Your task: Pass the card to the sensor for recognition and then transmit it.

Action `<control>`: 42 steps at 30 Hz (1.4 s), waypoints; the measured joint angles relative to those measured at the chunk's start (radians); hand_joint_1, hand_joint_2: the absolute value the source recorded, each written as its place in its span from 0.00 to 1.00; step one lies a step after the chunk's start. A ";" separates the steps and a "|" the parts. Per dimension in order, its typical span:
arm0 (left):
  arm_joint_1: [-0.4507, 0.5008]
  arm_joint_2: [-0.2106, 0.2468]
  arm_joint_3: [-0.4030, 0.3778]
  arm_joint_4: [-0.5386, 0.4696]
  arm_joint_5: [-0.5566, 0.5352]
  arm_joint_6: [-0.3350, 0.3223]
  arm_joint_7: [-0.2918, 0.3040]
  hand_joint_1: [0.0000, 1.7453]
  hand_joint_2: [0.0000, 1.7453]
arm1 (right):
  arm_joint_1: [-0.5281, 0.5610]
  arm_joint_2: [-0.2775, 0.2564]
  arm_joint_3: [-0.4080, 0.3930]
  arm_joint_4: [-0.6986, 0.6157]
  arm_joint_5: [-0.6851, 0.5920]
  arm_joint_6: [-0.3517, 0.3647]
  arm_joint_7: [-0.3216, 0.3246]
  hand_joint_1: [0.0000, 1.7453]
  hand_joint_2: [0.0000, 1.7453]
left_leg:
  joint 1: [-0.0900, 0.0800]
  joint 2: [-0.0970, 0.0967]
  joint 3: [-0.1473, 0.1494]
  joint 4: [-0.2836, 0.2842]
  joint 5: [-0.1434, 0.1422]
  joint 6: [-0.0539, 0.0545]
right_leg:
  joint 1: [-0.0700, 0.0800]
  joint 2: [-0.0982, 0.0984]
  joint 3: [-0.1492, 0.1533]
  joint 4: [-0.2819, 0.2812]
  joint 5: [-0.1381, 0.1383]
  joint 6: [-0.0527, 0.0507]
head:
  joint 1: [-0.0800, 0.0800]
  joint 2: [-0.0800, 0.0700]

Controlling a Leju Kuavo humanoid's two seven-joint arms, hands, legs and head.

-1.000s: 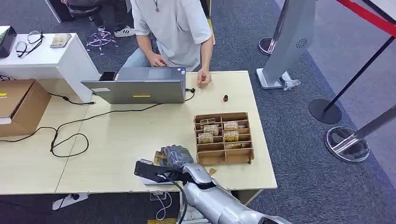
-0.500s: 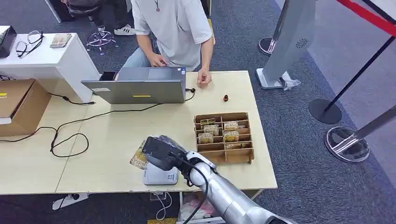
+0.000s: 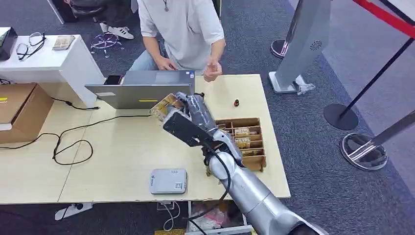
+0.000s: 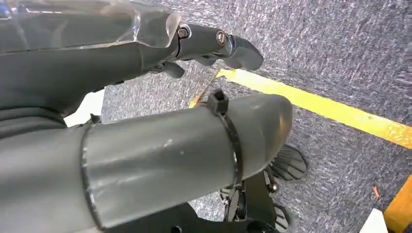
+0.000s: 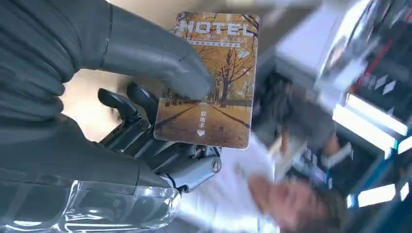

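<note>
Card (image 5: 210,80) pinched between thumb and fingers of right hand (image 3: 188,115), now raised over mid-table near the laptop (image 3: 142,93); a second ago it was low at the sensor (image 3: 168,180) by the near edge. Judgement: the read is likely done, the handover under way. Person's hand (image 3: 212,71) is lifted at the far edge. Open table between; card rack (image 3: 237,142) just beside the arm. Left hand (image 4: 145,111) hangs over floor, fingers apart, holding nothing.
</note>
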 joint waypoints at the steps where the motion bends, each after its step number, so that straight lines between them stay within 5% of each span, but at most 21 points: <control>1: 0.000 0.000 0.000 0.000 -0.004 -0.001 -0.001 0.00 0.00 | -0.010 -0.006 -0.002 -0.002 0.057 -0.055 0.012 1.00 1.00 | 0.000 0.000 0.000 0.000 0.000 0.000 | 0.000 0.000 0.000 0.000 0.000 0.000 | 0.000 0.000; 4: 0.000 0.000 0.000 0.000 -0.027 -0.018 -0.001 0.00 0.00 | -0.043 -0.015 -0.016 0.013 0.291 -0.224 0.102 1.00 1.00 | 0.000 0.000 0.000 0.000 0.000 0.000 | 0.000 0.000 0.000 0.000 0.000 0.000 | 0.000 0.000; 7: -0.001 0.001 -0.001 0.000 -0.040 -0.025 -0.001 0.00 0.00 | -0.094 -0.022 -0.045 0.065 0.484 -0.316 0.177 1.00 1.00 | 0.000 0.000 0.000 0.000 0.000 0.000 | 0.000 0.000 0.000 0.000 0.001 0.000 | 0.000 0.000; 21: -0.002 0.006 -0.002 0.000 -0.032 -0.018 0.010 0.00 0.00 | -0.244 -0.013 -0.108 0.357 0.771 -0.356 0.322 1.00 1.00 | 0.000 0.000 0.000 0.000 0.001 0.000 | 0.000 0.000 0.000 0.000 0.002 0.000 | 0.000 0.000; 22: -0.001 0.006 -0.002 0.000 -0.032 -0.017 0.010 0.00 0.00 | -0.248 -0.010 -0.108 0.370 0.781 -0.356 0.330 0.03 1.00 | 0.000 0.000 0.000 0.000 0.001 0.000 | 0.000 0.000 0.000 0.000 0.002 0.000 | 0.000 0.000; 26: -0.001 0.006 -0.002 0.000 -0.032 -0.017 0.001 0.00 0.00 | -0.256 -0.004 -0.113 0.408 0.790 -0.356 0.342 0.00 1.00 | 0.000 0.000 0.000 0.000 0.001 0.000 | 0.000 0.000 0.000 0.000 0.002 0.000 | 0.000 0.000; 27: -0.001 0.006 -0.002 0.000 -0.032 -0.017 0.000 0.00 0.00 | -0.257 -0.003 -0.119 0.418 0.786 -0.356 0.340 0.00 0.00 | 0.000 0.000 0.000 0.000 0.001 0.000 | 0.000 0.000 0.000 0.000 0.002 0.000 | 0.000 0.000; 33: -0.001 0.006 -0.002 0.000 -0.031 -0.017 -0.001 0.00 0.00 | -0.255 0.007 -0.149 0.432 0.710 -0.355 0.252 0.00 0.00 | 0.000 0.000 0.000 0.000 0.001 0.000 | 0.000 0.000 0.000 0.000 0.002 0.001 | 0.000 0.000; 38: -0.001 0.005 -0.002 0.000 -0.015 -0.012 -0.001 0.00 0.00 | -0.206 0.029 -0.187 0.375 0.514 -0.294 0.076 0.00 0.00 | 0.000 0.000 0.000 0.000 0.001 0.000 | 0.000 0.000 0.000 0.000 0.002 0.000 | 0.000 0.000; 42: -0.001 0.005 -0.002 0.000 -0.006 -0.010 -0.003 0.00 0.00 | -0.150 0.032 -0.190 0.294 0.461 -0.251 0.050 0.00 0.00 | 0.000 0.000 0.000 0.000 0.001 0.000 | 0.000 0.000 0.000 0.000 0.002 0.000 | 0.000 0.000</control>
